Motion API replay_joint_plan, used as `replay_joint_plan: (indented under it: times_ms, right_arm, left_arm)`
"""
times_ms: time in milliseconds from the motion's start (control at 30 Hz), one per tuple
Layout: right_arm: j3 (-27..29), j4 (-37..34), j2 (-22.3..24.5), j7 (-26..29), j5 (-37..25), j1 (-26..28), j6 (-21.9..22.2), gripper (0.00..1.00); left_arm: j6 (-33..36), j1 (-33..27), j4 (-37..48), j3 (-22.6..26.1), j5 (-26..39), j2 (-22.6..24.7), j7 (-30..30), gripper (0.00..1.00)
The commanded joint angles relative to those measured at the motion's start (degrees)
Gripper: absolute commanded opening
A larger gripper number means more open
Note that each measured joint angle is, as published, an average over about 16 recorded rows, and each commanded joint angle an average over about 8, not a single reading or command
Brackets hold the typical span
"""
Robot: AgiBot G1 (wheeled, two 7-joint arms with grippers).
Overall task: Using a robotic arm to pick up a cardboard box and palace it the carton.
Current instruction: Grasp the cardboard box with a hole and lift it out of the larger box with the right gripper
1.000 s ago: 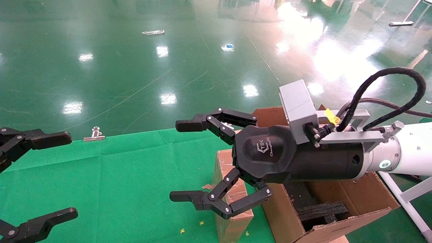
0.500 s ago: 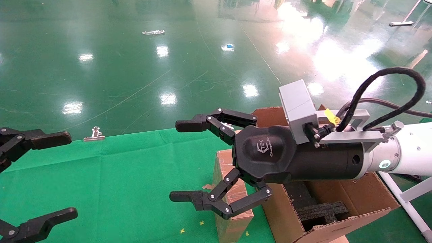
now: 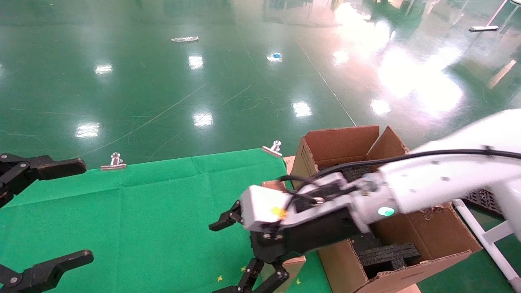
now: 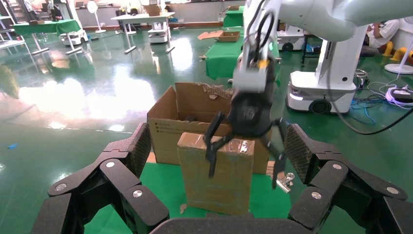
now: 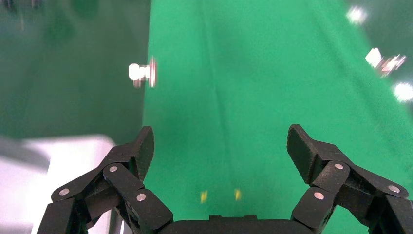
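Observation:
The small brown cardboard box (image 4: 216,185) stands upright on the green cloth, tape across its top. In the head view only slivers of it (image 3: 272,185) show behind my right gripper. The white right arm (image 3: 439,179) reaches down over the box. My right gripper (image 3: 217,260) is open and empty, and points slantwise down at the cloth beside the box. In the left wrist view it (image 4: 243,175) has one finger in front of the box's face and one past its side. The carton (image 3: 340,264) stands open beside the box, with black foam (image 3: 386,254) inside. My left gripper (image 3: 77,211) is open and parked at the left.
The green cloth (image 3: 142,211) covers the table. Metal binder clips (image 3: 114,162) (image 3: 273,148) hold its far edge. Small yellow specks (image 3: 220,278) lie near the box. The glossy green floor lies beyond. A white robot base (image 4: 316,92) stands behind the carton.
My right arm has swung from a level pose to pointing down, lowering its open gripper towards the cloth beside the box. The left gripper, box and carton have not moved.

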Motion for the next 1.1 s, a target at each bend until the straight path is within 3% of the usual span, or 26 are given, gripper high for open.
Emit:
replay_joint_plan:
  times_ms: [33,333,667,1100]
  right_arm:
    - [-2.85,0.07,-1.75,2.00,-4.87,2.49,-0.49,1.00]
    - [-11.73,0.09,-6.01,9.01,-15.26,16.69,-2.14,1.00]
    - [-26.34,-0.16,-5.33,12.02,-14.92,30.68,-2.98,1.00]
    - [-43.62,-0.19,-7.32,18.22,-16.39,40.66,-2.26,1.00]
  left_arm:
    - [0.00,0.00,0.00,0.01,-0.01,0.00,0.00,1.00]
    - [-0.02,-0.01,0.00,0.05,-0.03,-0.02,0.02,1.00]
    - [-0.04,-0.02,0.00,0.09,-0.06,-0.04,0.05,1.00]
    - [-0.06,-0.03,0.00,0.14,-0.10,-0.06,0.07,1.00]
